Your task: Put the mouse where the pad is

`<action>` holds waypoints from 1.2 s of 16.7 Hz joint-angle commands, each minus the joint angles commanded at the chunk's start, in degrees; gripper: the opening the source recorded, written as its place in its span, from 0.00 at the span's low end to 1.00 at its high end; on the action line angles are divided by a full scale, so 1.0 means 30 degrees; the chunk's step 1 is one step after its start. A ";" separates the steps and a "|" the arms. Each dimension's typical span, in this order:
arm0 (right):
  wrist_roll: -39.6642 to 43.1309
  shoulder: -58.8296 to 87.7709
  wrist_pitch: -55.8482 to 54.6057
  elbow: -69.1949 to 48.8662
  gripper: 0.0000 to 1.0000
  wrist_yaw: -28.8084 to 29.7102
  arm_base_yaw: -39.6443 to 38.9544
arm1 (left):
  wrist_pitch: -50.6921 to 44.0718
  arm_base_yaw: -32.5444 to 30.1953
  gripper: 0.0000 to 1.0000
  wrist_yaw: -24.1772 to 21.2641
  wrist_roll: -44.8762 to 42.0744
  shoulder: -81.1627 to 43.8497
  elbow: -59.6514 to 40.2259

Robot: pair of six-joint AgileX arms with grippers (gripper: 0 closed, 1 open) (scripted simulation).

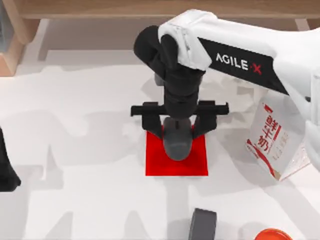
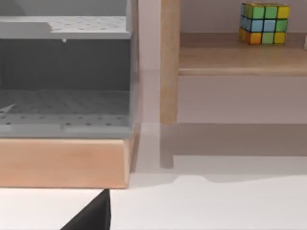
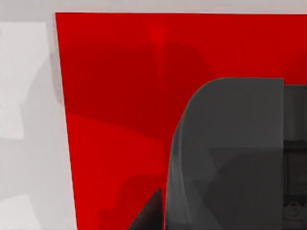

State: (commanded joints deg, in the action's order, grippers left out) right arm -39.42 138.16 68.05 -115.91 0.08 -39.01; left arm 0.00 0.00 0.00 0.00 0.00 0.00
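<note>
The dark grey mouse [image 1: 177, 145] is over the upper middle of the red pad [image 1: 165, 167], near the table's centre. My right gripper [image 1: 177, 134] reaches down from the back, its two black fingers pressed against the mouse's sides, shut on it. In the right wrist view the mouse [image 3: 225, 153] looms close over the pad [image 3: 115, 96], with one fingertip [image 3: 149, 213] against its edge. I cannot tell whether the mouse touches the pad. My left arm [image 1: 6, 170] is parked at the table's left edge.
A white and red carton [image 1: 272, 140] stands right of the pad. A dark grey block [image 1: 202, 225] and a round red-orange object [image 1: 272, 234] lie at the front. A wooden shelf with a colour cube [image 2: 265, 23] and a grey rack [image 2: 64, 72] lines the back.
</note>
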 joint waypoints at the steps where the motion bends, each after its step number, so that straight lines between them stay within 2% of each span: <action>1: 0.0000 0.0000 0.0000 0.0000 0.00 0.0000 0.0000 | 0.0000 0.0000 1.00 0.0000 0.0000 0.0000 0.0000; 3: 0.0000 0.0000 0.0000 0.0000 0.00 0.0000 0.0000 | 0.0000 0.0000 1.00 0.0000 0.0000 0.0000 0.0000; 16: 0.0000 0.0000 0.0000 0.0000 0.98 0.0000 0.0000 | 0.0000 0.0000 1.00 0.0000 0.0000 0.0000 0.0000; 20: 0.0000 0.0000 0.0000 0.0000 1.00 0.0000 0.0000 | 0.0000 0.0000 1.00 0.0000 0.0000 0.0000 0.0000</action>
State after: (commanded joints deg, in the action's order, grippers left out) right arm -39.42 138.16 68.05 -115.91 0.08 -39.01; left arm 0.00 0.00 0.00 0.00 0.00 0.00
